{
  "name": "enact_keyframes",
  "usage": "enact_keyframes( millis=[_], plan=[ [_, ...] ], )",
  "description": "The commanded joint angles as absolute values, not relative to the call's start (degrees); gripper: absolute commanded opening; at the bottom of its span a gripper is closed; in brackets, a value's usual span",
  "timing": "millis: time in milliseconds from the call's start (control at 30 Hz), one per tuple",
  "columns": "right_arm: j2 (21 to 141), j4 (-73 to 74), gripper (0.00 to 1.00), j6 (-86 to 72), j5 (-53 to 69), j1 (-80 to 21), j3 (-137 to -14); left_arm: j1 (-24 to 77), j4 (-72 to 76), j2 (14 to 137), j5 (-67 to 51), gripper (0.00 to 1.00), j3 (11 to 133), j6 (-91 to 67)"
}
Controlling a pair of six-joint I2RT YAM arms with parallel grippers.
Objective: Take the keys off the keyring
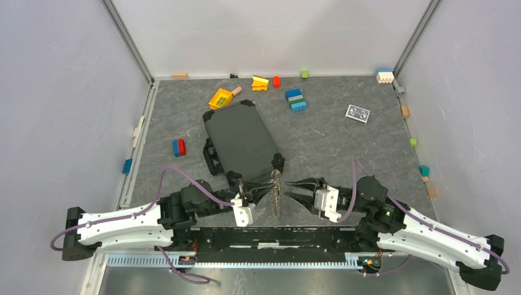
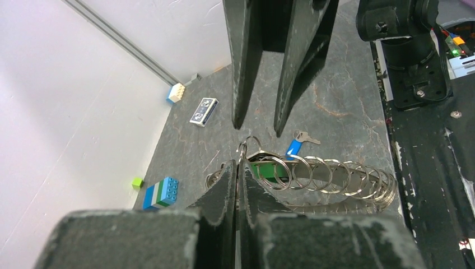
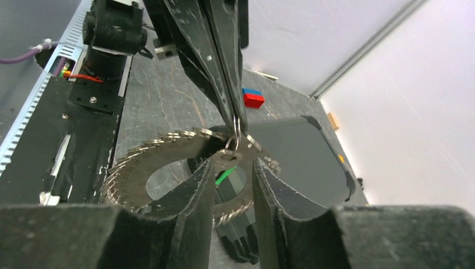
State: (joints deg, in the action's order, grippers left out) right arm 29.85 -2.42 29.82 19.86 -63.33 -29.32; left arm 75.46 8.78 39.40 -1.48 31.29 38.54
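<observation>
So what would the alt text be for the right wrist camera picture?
The left gripper, shut, holds up a keyring edged with wire loops like gear teeth. The right gripper, open, faces it up close, with a dark grey case on the table behind.

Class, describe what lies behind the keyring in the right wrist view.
The grey case and slate table lie behind the keyring; part of the case is covered by its metal ring.
</observation>
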Motion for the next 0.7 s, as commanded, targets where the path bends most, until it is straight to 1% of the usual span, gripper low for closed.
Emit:
enact_keyframes(
  millis=[0, 267, 367, 433, 600, 667],
  plan=[
    [27.75, -16.24, 0.37, 19.05, 12.96, -63.46, -24.52, 75.36, 14.32, 38.21, -0.25, 0.02, 31.94, 36.71],
    [29.59, -23.80, 0.44, 12.81, 12.90, -63.45, -21.35, 75.41, 14.41, 38.49, -0.18, 0.02, 32.03, 36.55],
    [30.46, -26.90, 0.44, 10.57, 13.39, -63.46, -20.49, 75.41, 14.50, 38.47, -0.20, 0.02, 32.04, 36.30],
    [30.83, -27.97, 0.42, 9.80, 13.88, -63.46, -20.13, 75.37, 14.50, 38.34, -0.18, 0.02, 31.94, 36.24],
    [31.34, -27.70, 0.28, 9.45, 14.33, -63.45, -19.81, 75.36, 14.50, 37.86, -0.24, 0.02, 31.89, 36.30],
    [31.32, -27.81, 0.26, 9.24, 14.52, -63.46, -19.60, 75.41, 14.50, 37.77, -0.28, 0.02, 31.77, 36.30]
  ],
)
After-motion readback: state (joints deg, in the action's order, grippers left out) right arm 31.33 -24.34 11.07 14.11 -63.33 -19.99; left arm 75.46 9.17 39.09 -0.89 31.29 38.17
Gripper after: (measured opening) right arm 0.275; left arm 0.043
